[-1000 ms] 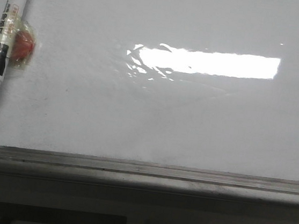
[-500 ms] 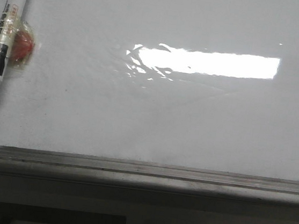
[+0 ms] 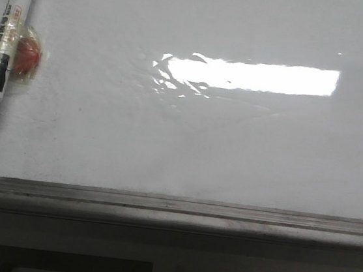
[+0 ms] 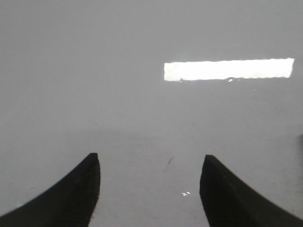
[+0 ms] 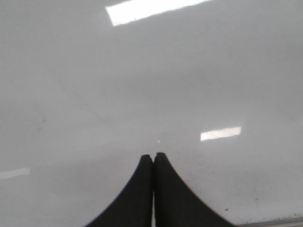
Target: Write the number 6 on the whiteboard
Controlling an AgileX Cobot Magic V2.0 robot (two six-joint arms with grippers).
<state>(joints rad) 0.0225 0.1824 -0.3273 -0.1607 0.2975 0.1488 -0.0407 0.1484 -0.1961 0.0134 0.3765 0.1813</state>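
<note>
The whiteboard [image 3: 188, 130] fills the front view, glossy white-grey with a bright rectangular glare and a grey rail along its lower edge. No number 6 shows on it. A white-and-black marker pen [image 3: 3, 47] lies uncapped at the far left, tip toward the rail. My left gripper [image 4: 150, 163] is open over bare whiteboard [image 4: 142, 85], with only a short faint dark scratch between its fingers. My right gripper [image 5: 153, 156] is shut with nothing in it, over bare whiteboard [image 5: 151, 85]. Neither gripper appears in the front view.
A small red-orange object in clear wrap [image 3: 26, 58] sits against the marker's right side. The grey metal rail [image 3: 173, 210] runs along the board's near edge, with a dark strip below it.
</note>
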